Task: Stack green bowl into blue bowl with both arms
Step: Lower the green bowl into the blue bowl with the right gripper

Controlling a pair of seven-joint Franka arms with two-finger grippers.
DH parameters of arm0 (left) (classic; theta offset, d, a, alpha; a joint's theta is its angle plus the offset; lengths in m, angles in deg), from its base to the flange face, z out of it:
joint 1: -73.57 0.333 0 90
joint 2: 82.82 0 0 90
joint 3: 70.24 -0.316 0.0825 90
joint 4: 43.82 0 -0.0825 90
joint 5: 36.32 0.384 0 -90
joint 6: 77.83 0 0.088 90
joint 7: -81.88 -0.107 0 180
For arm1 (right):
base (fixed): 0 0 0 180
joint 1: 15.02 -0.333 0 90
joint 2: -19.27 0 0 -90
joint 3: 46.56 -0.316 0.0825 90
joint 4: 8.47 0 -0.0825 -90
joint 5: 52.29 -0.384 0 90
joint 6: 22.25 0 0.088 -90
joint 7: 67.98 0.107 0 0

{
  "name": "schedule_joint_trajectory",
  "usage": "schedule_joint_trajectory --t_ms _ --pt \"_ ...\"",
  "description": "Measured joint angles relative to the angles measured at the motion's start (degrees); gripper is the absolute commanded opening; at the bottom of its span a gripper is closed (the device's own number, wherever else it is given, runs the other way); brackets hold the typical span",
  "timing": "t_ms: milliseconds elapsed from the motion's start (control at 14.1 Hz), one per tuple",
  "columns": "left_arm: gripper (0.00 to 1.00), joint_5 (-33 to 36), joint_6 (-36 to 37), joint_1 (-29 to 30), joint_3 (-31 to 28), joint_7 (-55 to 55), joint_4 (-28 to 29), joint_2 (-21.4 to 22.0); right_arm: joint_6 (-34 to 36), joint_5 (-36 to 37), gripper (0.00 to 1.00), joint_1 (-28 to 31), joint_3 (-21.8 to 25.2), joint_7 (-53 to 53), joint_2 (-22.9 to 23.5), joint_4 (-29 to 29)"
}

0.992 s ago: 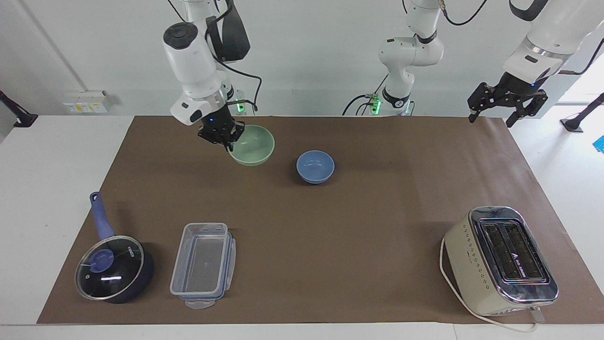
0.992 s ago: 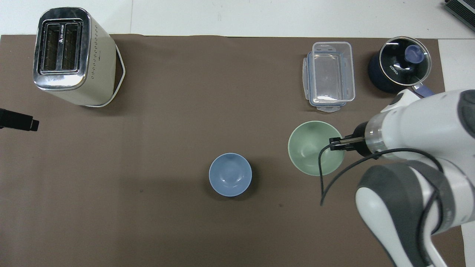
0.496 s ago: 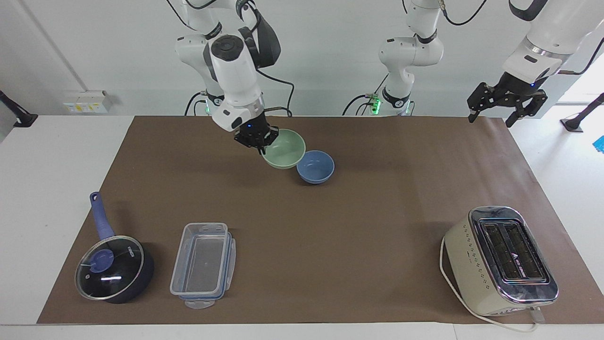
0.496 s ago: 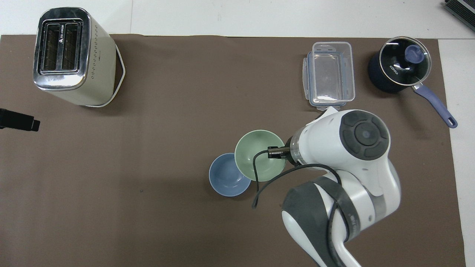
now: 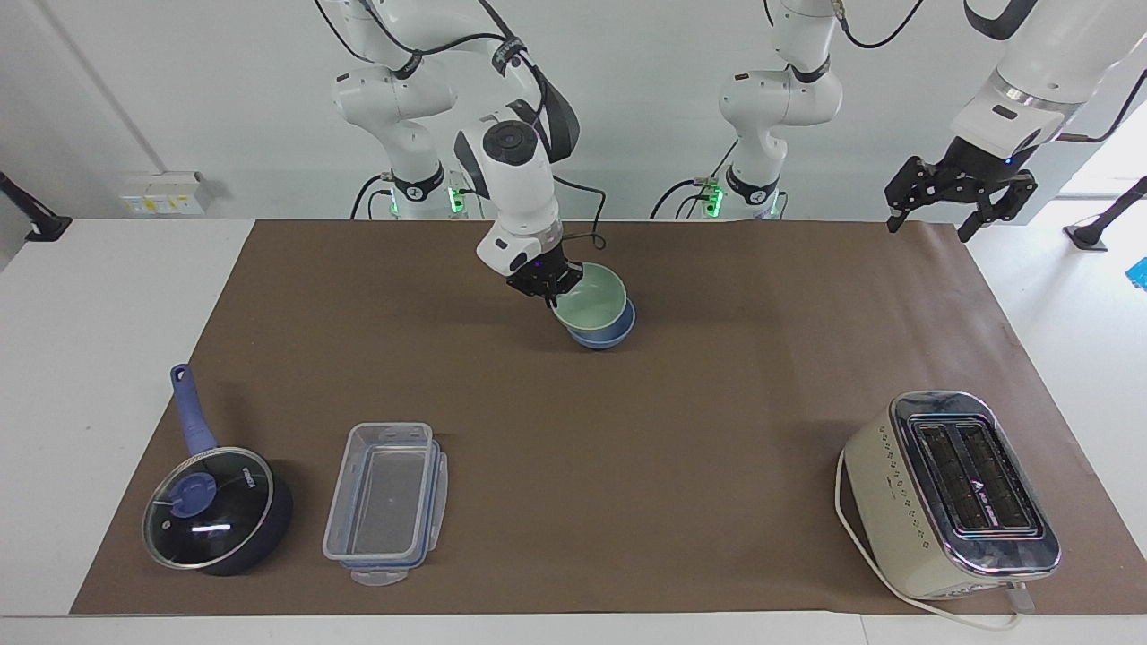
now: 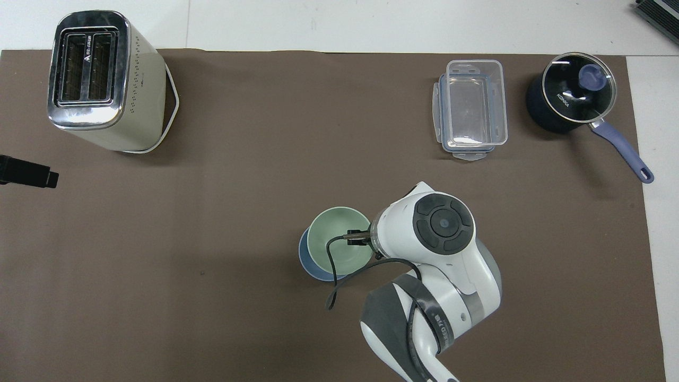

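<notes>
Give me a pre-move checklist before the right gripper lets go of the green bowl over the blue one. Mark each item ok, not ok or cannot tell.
1. Right gripper shut on the green bowl at its rim: ok.
2. Green bowl lined up over the blue bowl: not ok; in the overhead view it sits offset toward the right arm's end.
3. Green bowl level: not ok, it looks tilted.
4. Green bowl seated in the blue bowl: cannot tell.
5. Left gripper open and waiting over the table's edge at the left arm's end, away from the bowls: ok.
6. Toaster, plastic box and saucepan away from the bowls: ok.
</notes>
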Motion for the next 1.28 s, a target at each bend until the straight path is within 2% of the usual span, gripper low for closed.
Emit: schedule_joint_trajectory --t_ms 708,1275 --pt "1.00 0.00 0.08 -0.01 0.14 0.00 0.00 0.00 -6.28 -0.93 0.00 -2.96 -0.01 2.36 1.87 1.96" --pt "1.00 0.00 0.20 -0.01 0.22 0.00 0.00 -0.02 -7.67 -0.93 0.00 -3.35 0.01 2.45 3.08 3.05"
